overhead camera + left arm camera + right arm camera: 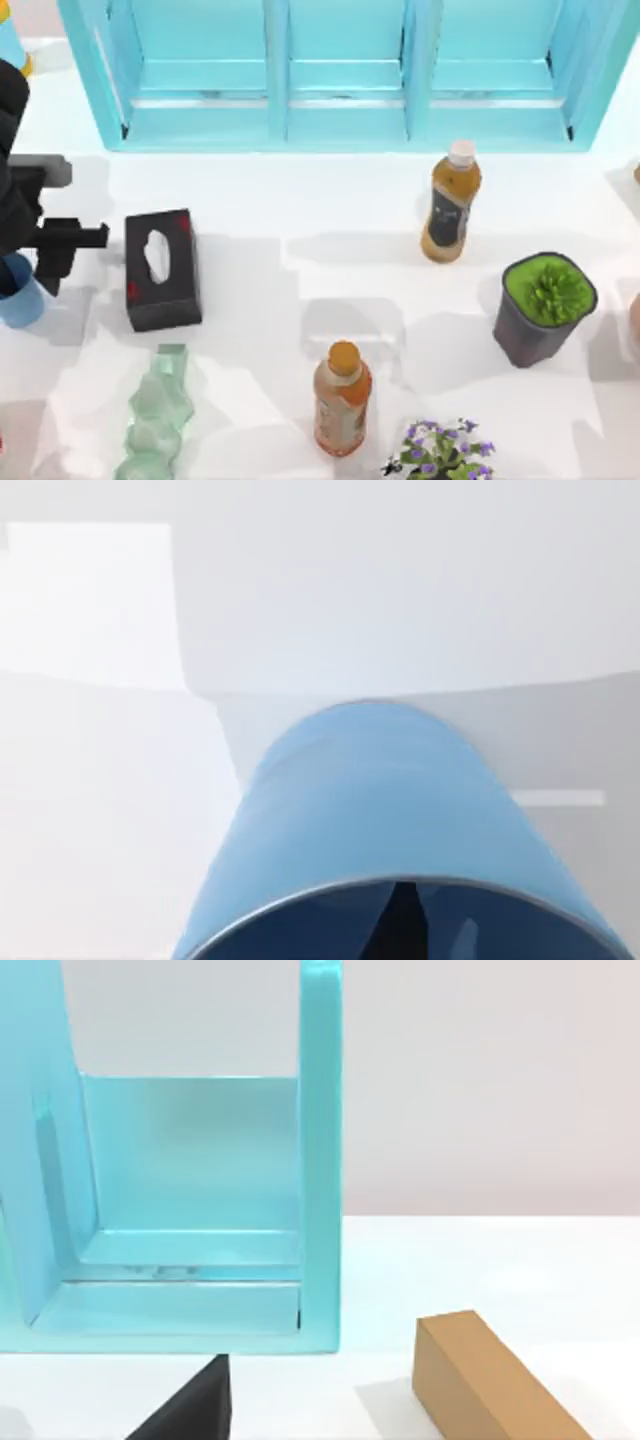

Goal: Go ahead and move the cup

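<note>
Covering most of the cup (20,298), left hand (18,285) grip state unclear.

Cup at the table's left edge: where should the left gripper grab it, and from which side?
Probably the rim wall of the cup, from above. It stands upright, mouth open, and the left gripper is already over it, one finger seemingly inside the mouth in the left wrist view.
</note>
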### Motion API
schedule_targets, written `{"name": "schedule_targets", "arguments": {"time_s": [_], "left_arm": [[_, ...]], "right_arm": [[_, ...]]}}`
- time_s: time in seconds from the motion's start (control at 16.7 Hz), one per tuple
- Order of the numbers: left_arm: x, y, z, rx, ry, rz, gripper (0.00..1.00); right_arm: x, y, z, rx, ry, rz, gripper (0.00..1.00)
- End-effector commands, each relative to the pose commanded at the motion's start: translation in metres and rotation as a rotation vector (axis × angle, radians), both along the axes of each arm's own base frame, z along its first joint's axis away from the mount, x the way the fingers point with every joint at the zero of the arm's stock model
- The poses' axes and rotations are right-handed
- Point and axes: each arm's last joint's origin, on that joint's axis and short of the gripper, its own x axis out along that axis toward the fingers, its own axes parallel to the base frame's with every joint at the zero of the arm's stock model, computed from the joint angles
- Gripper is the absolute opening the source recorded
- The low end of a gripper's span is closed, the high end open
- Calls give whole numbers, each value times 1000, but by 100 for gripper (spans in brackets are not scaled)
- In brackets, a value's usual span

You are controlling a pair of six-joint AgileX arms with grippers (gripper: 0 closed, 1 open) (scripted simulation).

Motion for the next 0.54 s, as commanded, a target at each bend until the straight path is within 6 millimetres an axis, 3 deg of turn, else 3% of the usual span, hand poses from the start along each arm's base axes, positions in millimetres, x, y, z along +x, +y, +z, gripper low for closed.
{"name": "schedule_targets", "arguments": {"time_s": [0.18, 0.54], "left_arm": [[0, 0, 0, 0, 0, 0, 98], [0, 0, 0, 0, 0, 0, 100]], "right_arm": [[0, 0, 0, 0, 0, 0, 100], [0, 0, 0, 0, 0, 0, 100]]}}
